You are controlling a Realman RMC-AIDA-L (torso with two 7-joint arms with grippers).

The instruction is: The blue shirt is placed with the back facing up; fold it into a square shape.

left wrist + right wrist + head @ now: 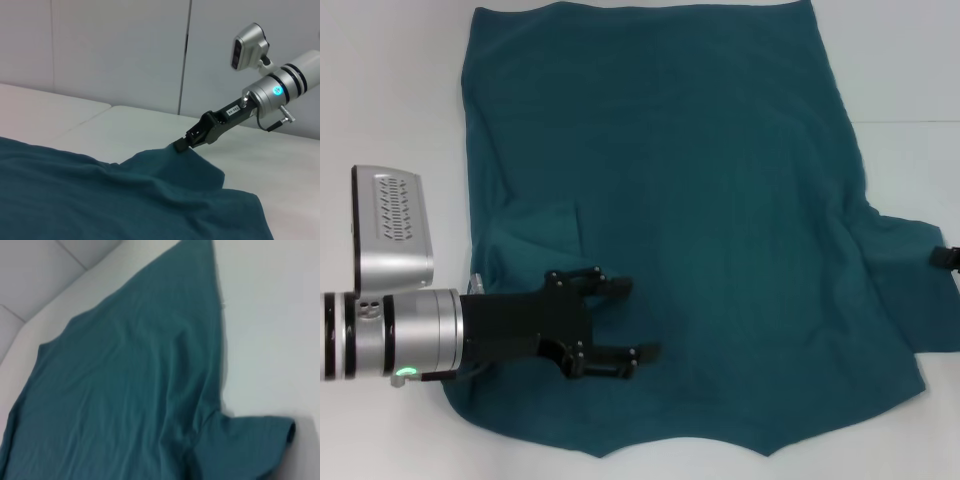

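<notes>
Blue shirt [700, 200] lying spread flat across the white table [390, 90], left sleeve folded in over the body, right sleeve [910, 290] reaching sideways. Left gripper [638, 320] lying level over the near left part of the cloth, wrist pointing inward, fingers [615, 286] spread apart, holding nothing. Right gripper [181, 146] pinching the right sleeve's edge, arm slanting down; bare tabletop lying beyond both side edges.

Silver cylindrical forearm, green indicator light, black left hand [632, 320], grey vented wrist camera housing [392, 223]
</notes>
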